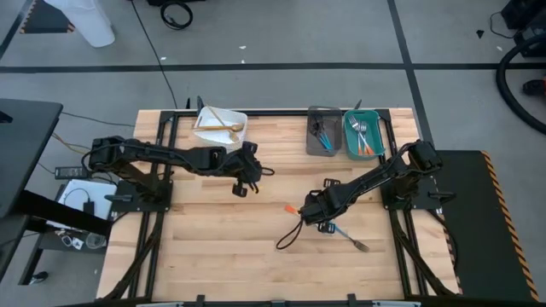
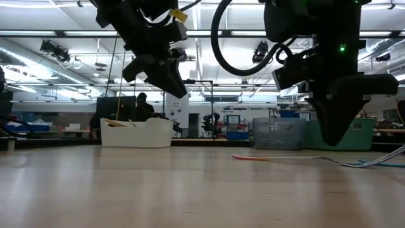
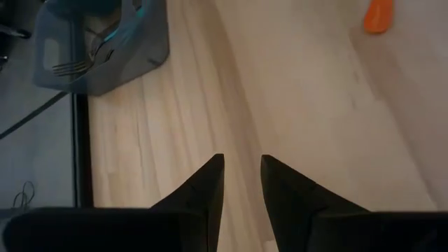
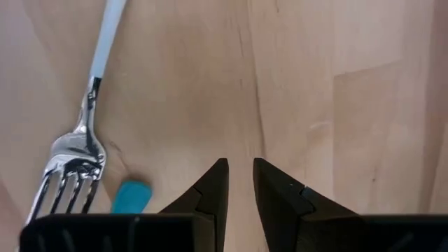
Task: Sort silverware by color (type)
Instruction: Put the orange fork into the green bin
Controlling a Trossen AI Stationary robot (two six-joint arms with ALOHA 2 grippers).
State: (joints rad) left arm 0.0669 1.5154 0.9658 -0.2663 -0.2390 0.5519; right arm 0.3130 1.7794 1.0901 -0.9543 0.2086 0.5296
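An orange-handled utensil [image 1: 290,208] lies flat on the wooden table [image 1: 213,247] near its middle; it also shows in the low view [image 2: 253,157]. A blue-handled fork [image 1: 350,237] with metal tines [image 4: 70,164] lies flat just near-right of it. My right gripper [image 1: 314,213] hovers between these two, pointing down, its fingers [image 4: 240,183] slightly apart with only bare wood between them. My left gripper [image 1: 243,183] hangs above the table left of centre, slanting down, narrowly open [image 3: 241,183] and holding nothing. Gold utensils lie in the white bin [image 1: 220,128].
A grey bin [image 1: 322,132] and a teal bin [image 1: 363,135], each holding utensils, stand side by side at the far right. A black cable loop [image 1: 290,234] hangs by my right gripper. The blue handle tip [image 4: 131,197] shows beside the orange-handled utensil. Bare wood stretches along the near side.
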